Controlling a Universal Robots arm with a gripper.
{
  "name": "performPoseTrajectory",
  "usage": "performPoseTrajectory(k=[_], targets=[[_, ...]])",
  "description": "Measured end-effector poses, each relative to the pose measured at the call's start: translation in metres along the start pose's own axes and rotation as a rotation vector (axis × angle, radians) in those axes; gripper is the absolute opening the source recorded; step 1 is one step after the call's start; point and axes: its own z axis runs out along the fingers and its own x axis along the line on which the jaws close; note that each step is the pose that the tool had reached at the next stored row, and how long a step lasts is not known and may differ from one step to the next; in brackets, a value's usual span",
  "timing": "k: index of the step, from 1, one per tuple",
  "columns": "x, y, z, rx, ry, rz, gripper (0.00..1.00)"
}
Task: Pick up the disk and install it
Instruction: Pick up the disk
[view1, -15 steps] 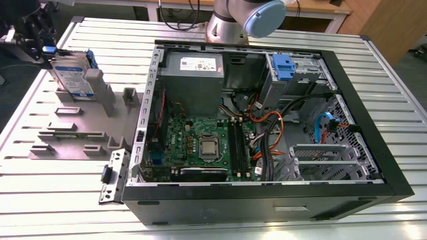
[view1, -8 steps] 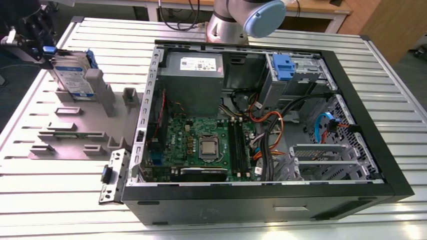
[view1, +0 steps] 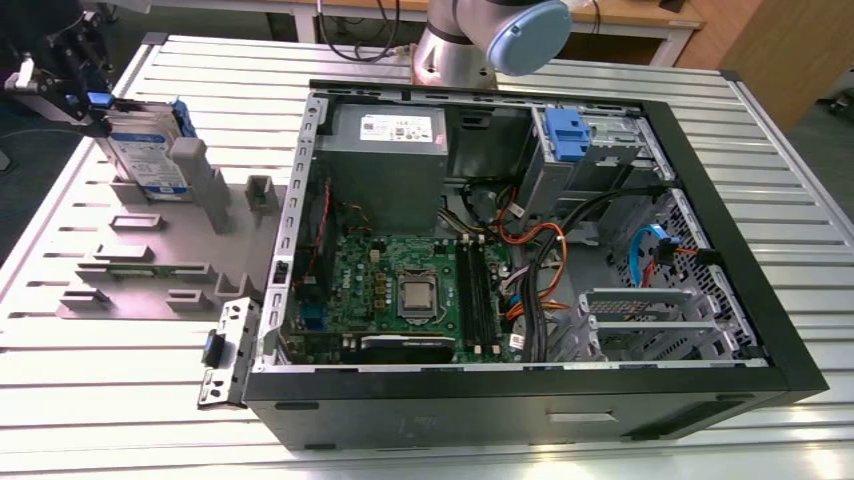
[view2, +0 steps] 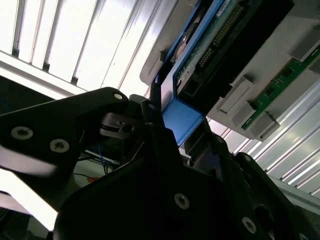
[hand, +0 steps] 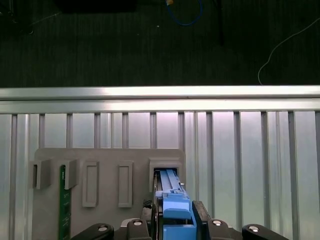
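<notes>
Grip taken; a straight, square draw is what counts

The ribbed aluminium counter (view1: 747, 140) carries an open black computer case (view1: 534, 400) and, to the exterior view's left of it, a grey moulded holder (view1: 147, 265) with upright slots; the flat silver, blue-framed disk (view1: 144, 160) stands on edge in one slot, well apart from the case; the black two-fingered claw (hand: 177, 219) is closed narrow on the edge of the blue frame, one finger on each face, as both wrist views show; the step in hand looks like drawing the disk out of its slot; it wants a grip square on the frame, not on the circuit side, and a pull straight along the slot walls; any twist could jam the frame or rock the holder; a thin green circuit board (hand: 62, 200) stands some slots away, apart from the fingers.
</notes>
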Motion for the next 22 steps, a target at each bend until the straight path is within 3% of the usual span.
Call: performPoseTrajectory(k=[22], targets=[[0.0006,-0.0001,0.0041,0.0001,0.0011,0.0,0.44]])
